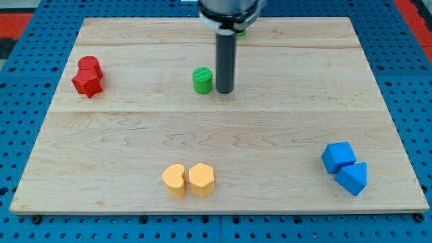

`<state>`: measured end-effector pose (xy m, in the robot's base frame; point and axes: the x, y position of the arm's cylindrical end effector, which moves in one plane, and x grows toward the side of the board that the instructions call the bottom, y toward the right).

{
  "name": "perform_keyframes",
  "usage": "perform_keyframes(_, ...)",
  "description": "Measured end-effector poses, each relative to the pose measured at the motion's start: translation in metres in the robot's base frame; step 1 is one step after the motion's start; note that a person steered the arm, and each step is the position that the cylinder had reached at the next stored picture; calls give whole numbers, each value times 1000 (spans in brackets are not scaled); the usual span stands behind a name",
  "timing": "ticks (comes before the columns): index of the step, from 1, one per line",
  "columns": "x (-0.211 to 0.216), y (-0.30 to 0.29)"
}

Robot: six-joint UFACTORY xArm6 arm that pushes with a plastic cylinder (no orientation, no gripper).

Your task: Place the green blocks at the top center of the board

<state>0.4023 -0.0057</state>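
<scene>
Camera view: two yellow blocks (188, 179) sit nearest, at 6 o'clock. Green cylinder (202, 80) sits above board centre; my tip (224, 90), a bare rod holding nothing, just beside it at its 3 o'clock. Second green block (240, 31) barely shows behind the rod at 12. Best swing round to the cylinder's 7 o'clock, then push toward 1.

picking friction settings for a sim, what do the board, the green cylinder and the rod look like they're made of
The board: pale wood, visible grain and plank seams, a matte finish.
The green cylinder: solid even colour with no grain, probably painted wood or plastic; the view leaves that open.
The rod: dark, smooth, with a faint sheen, likely metal or hard plastic. My tip sits just to the view's right of the green cylinder.
</scene>
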Motion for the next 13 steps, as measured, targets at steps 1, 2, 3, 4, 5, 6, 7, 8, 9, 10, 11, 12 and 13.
perform_keyframes(1, 6, -56)
perform_keyframes(2, -35, -55)
perform_keyframes(3, -50, -45)
perform_keyframes(4, -4, -39)
perform_keyframes(5, 17, -34)
perform_keyframes(6, -27, -23)
perform_keyframes(7, -64, -26)
perform_keyframes(8, -68, -15)
perform_keyframes(9, -65, 9)
perform_keyframes(10, -104, -8)
perform_keyframes(11, -128, -18)
perform_keyframes(12, -128, -20)
perform_keyframes(13, -103, -20)
